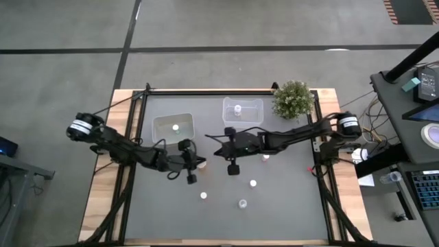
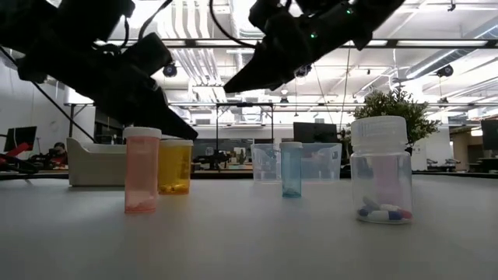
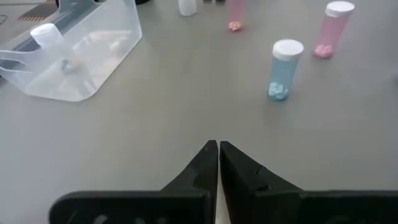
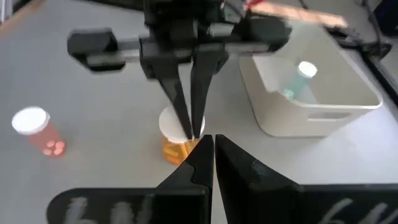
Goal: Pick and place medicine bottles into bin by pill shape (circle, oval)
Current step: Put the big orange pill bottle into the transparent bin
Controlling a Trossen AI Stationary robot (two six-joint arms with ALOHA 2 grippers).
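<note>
High view: at centre frame you see the left claw (image 1: pixel 191 171) and the right claw (image 1: pixel 233 165) over the grey counter (image 1: pixel 288 206), with the white bin (image 1: pixel 172 126) and the clear bin (image 1: pixel 243 111) above them, each holding one bottle, and three loose medicine bottles (image 1: pixel 243 203) at lower centre. Low view: a pink bottle (image 2: pixel 142 170) and an orange bottle (image 2: pixel 175 166) stand at left, a blue bottle (image 2: pixel 291 169) at centre, a clear capsule bottle (image 2: pixel 380 169) at right. Left wrist view: your left claw is fully closed and grips nothing; the blue bottle stands at upper right. Right wrist view: your right claw is likewise closed and empty at lower centre; the left claw's tips meet just above the orange bottle's white cap.
</note>
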